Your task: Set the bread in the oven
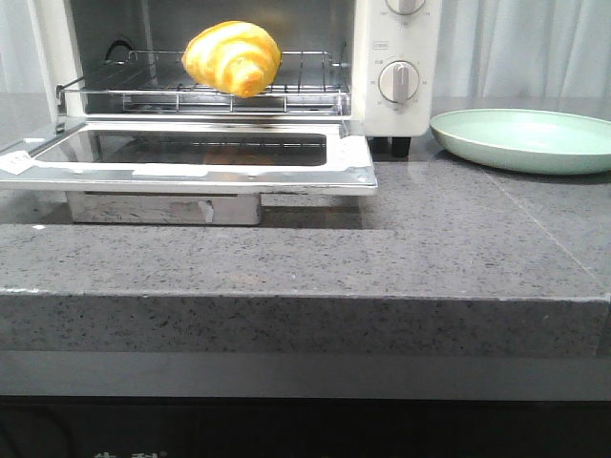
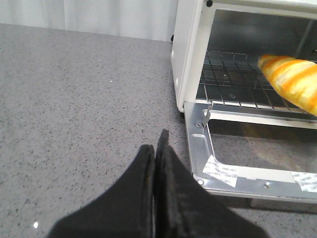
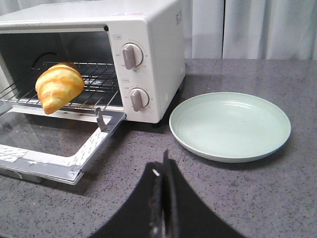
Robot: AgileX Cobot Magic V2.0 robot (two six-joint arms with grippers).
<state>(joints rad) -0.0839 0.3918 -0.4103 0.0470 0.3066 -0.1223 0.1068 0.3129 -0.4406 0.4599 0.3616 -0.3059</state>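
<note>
So the bread (image 1: 233, 57) sits on the wire rack (image 1: 305, 76) inside the open oven (image 3: 153, 59), both the left gripper (image 2: 156, 148) and right gripper (image 3: 162, 173) clenched empty over the counter (image 1: 430, 248).

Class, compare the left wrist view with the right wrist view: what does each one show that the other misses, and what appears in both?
Only the left wrist view shows the shut left claw and the oven's outer left side wall.

Only the right wrist view shows the shut right claw, the empty pale green plate and two knobs.

Both show the white oven, its open door and the croissant-shaped bread on the wire rack.
</note>
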